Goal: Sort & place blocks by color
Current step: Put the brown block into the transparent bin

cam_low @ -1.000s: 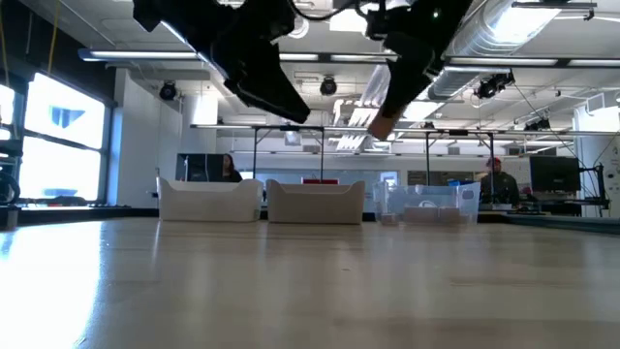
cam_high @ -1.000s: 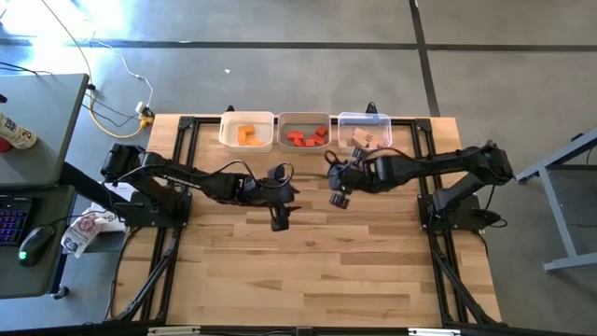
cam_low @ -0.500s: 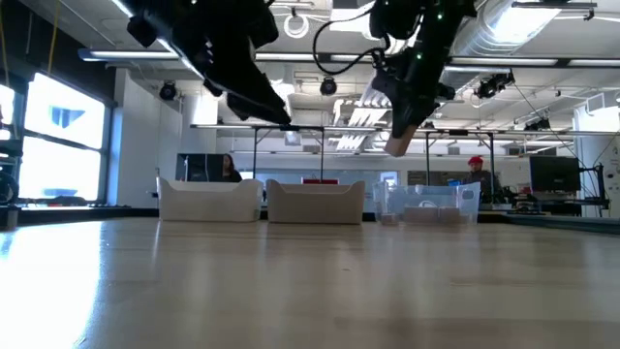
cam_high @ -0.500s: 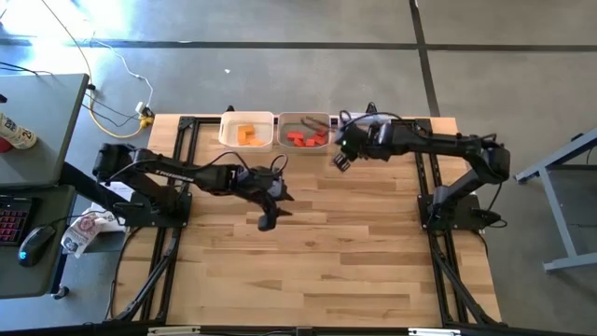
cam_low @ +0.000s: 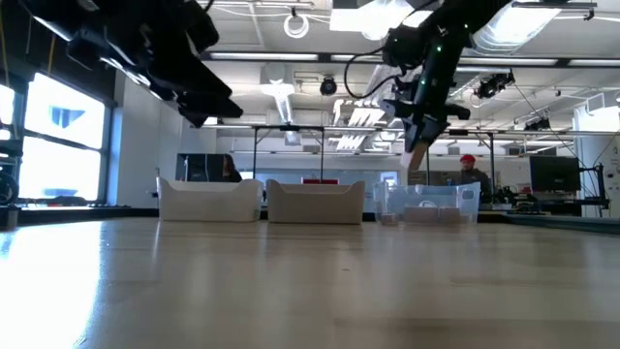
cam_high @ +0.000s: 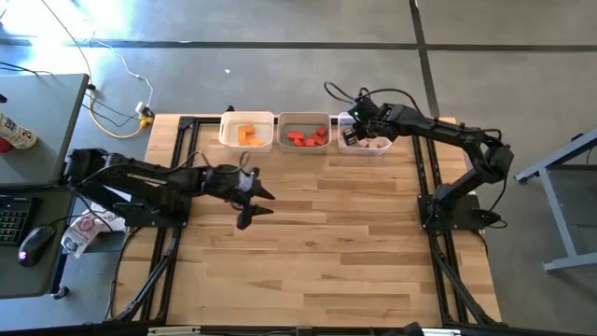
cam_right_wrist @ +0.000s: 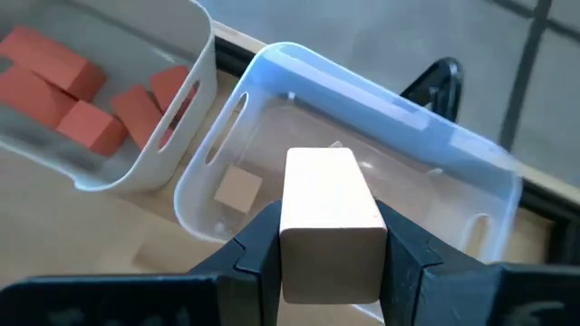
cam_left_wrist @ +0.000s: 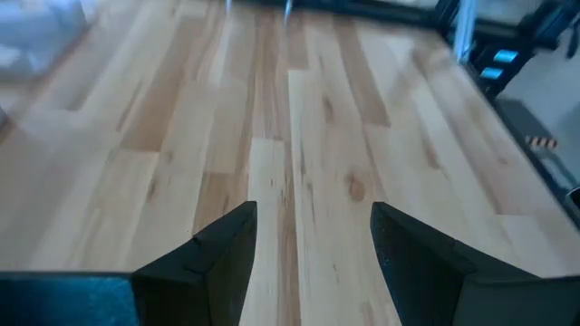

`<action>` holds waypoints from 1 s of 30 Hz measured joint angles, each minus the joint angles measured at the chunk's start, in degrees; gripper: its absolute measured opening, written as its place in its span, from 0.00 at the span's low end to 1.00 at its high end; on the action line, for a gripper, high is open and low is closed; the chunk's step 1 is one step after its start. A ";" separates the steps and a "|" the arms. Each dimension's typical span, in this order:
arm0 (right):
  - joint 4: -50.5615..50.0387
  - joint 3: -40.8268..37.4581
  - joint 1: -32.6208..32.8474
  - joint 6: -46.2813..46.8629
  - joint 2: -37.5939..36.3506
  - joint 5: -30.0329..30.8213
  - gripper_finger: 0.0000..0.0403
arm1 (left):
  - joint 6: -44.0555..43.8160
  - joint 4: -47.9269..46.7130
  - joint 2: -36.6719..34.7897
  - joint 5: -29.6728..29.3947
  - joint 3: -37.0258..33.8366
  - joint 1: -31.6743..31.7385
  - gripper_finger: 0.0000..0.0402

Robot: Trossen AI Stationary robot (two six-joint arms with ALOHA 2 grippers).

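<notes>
Hovering over the clear bin [cam_right_wrist: 435, 181] with right gripper [cam_right_wrist: 331, 240] fingers pinching a pale wooden block [cam_right_wrist: 328, 222] for colour-matched dropping, while left gripper [cam_left_wrist: 313, 240], fingers spread empty, hanging above bare tabletop [cam_left_wrist: 308, 118].

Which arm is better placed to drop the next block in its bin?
Right: the right gripper holds a pale block above the clear bin. The left gripper is open and empty.

No text can be read.
</notes>
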 joint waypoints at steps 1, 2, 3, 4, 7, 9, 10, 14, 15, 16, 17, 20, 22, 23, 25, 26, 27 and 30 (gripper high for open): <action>1.48 -0.93 -0.66 0.04 0.00 -1.00 0.26 | -0.04 0.92 -1.51 0.00 -1.12 -0.06 0.50; 2.96 -1.92 -1.30 0.02 0.00 -1.89 0.26 | -0.28 2.16 -3.10 -0.02 -2.35 -0.04 0.50; 4.68 -3.08 -1.86 0.07 0.00 -2.74 0.26 | -0.43 3.14 -4.61 0.00 -3.49 -0.04 0.50; 6.37 -4.20 -2.41 0.27 0.00 -3.55 0.26 | -0.44 4.16 -6.16 -0.01 -4.73 -0.04 0.50; 10.56 -7.29 -3.90 1.47 0.02 -6.10 0.26 | -0.46 7.82 -10.95 -0.04 -8.66 -0.06 0.50; 14.76 -9.65 -4.63 1.52 0.02 -7.84 0.26 | -0.74 10.57 -13.94 -0.10 -11.31 -0.04 0.50; 16.76 -10.78 -4.98 1.91 0.02 -8.71 0.26 | -0.83 11.67 -15.47 -0.15 -12.75 -0.04 0.50; 25.09 -15.04 -6.01 3.89 0.02 -11.41 0.26 | -0.87 15.28 -20.47 -0.15 -17.07 -0.04 0.50; 26.61 -15.97 -6.12 4.77 0.02 -11.80 0.26 | -0.87 15.79 -21.66 -0.15 -18.02 -0.04 0.50; 28.14 -16.88 -6.15 5.86 0.02 -11.99 0.26 | -0.87 16.00 -22.73 -0.14 -18.82 -0.04 0.50; 29.51 -17.72 -6.15 6.79 0.02 -12.19 0.26 | -0.87 16.01 -23.72 -0.14 -19.48 -0.04 0.50; 30.58 -18.75 -6.15 7.85 0.02 -12.29 0.31 | -0.86 16.05 -26.24 -0.15 -21.08 -0.04 0.50; 30.48 -18.90 -6.13 7.91 0.02 -11.91 0.42 | -0.48 16.25 -27.65 -0.15 -22.09 -0.04 0.50; 30.50 -18.90 -6.13 7.91 0.02 -11.92 0.48 | -0.23 16.60 -28.41 -0.14 -22.84 -0.04 0.50; 30.41 -18.59 -6.13 7.89 0.02 -12.97 0.57 | 0.15 17.92 -29.83 -0.15 -24.51 -0.04 0.50; 30.42 -18.25 -6.13 7.77 0.02 -13.84 0.61 | 0.20 18.57 -30.62 -0.15 -25.33 0.01 0.50; 30.45 -17.78 -6.13 7.71 0.02 -14.35 0.64 | 0.22 19.13 -31.34 -0.16 -25.94 0.02 0.50; 29.96 -16.15 -6.11 7.22 0.02 -15.87 0.67 | 0.17 19.84 -33.56 -0.44 -27.80 0.02 0.50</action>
